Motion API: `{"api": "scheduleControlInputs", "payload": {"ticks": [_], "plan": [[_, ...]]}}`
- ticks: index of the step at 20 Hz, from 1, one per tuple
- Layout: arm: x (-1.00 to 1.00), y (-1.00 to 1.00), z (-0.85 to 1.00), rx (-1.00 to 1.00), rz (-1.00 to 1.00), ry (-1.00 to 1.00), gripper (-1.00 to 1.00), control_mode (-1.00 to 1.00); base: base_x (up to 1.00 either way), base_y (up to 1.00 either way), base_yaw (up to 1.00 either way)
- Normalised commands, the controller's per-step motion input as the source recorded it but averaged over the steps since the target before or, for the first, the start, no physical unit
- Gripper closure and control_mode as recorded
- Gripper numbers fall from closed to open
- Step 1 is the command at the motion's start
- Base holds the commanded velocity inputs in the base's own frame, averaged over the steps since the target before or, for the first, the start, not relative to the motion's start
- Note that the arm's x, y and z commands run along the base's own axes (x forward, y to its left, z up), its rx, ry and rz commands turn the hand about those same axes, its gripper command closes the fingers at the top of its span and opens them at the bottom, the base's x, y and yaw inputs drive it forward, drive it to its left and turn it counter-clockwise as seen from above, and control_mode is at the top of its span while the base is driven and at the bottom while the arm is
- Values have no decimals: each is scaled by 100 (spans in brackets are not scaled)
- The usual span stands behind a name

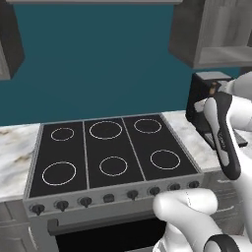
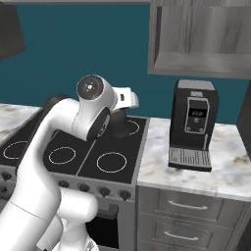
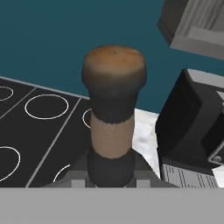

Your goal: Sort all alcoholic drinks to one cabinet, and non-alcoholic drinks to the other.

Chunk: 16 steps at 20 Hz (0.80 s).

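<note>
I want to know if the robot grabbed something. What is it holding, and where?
The squat blackish long-necked glass bottle. The jaws hold it low on the neck, below the tan band.

A kitchen: a black six-ring stove (image 1: 113, 152) with knobs and an oven below, marble surface (image 2: 215, 162) beside it carrying a coffee machine (image 2: 192, 122), grey cabinet (image 2: 198, 39) above, drawers (image 2: 184, 215) beneath.

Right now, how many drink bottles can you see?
1. A dark long-necked bottle stands up between the fingers of the shut gripper in the hand view, over the stove beside the coffee machine. Others may be out of view.
</note>
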Motion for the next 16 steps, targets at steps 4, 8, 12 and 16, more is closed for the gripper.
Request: {"api": "scheduleControlInputs", "payload": {"ticks": [4, 8, 12, 16], "plan": [[0, 0, 0, 0, 0, 0, 100, 100, 31, -51, 0], [0, 0, 0, 0, 0, 0, 100, 100, 31, -48, 0], [0, 0, 0, 0, 0, 0, 100, 100, 34, -44, 0], [0, 0, 0, 0, 0, 0, 100, 100, 31, -46, 0]]}}
